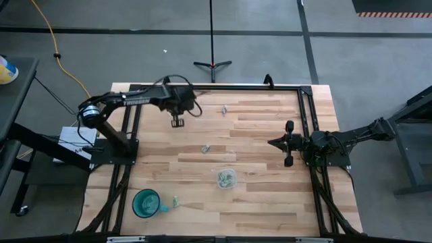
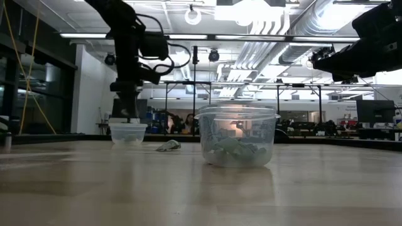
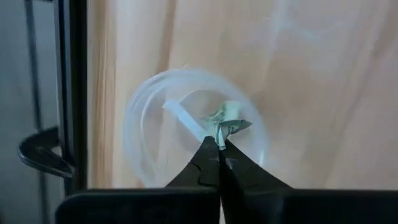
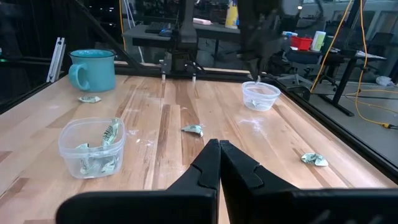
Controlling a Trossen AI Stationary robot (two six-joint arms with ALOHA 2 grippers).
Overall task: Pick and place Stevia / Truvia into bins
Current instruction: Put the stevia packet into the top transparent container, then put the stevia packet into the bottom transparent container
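Two clear bins on the desk: one (image 1: 177, 122) near the far left corner, one (image 1: 226, 178) near the middle holding several sachets. Three loose sachets lie on the desk (image 1: 270, 202): far edge (image 1: 223, 109), centre (image 1: 206, 148), beside the teal cup (image 1: 146, 202). Left gripper (image 3: 219, 144) hangs over the far bin, fingers clamped on one sachet (image 3: 227, 119). Right gripper (image 1: 272, 143) waits at the right edge, fingers together.
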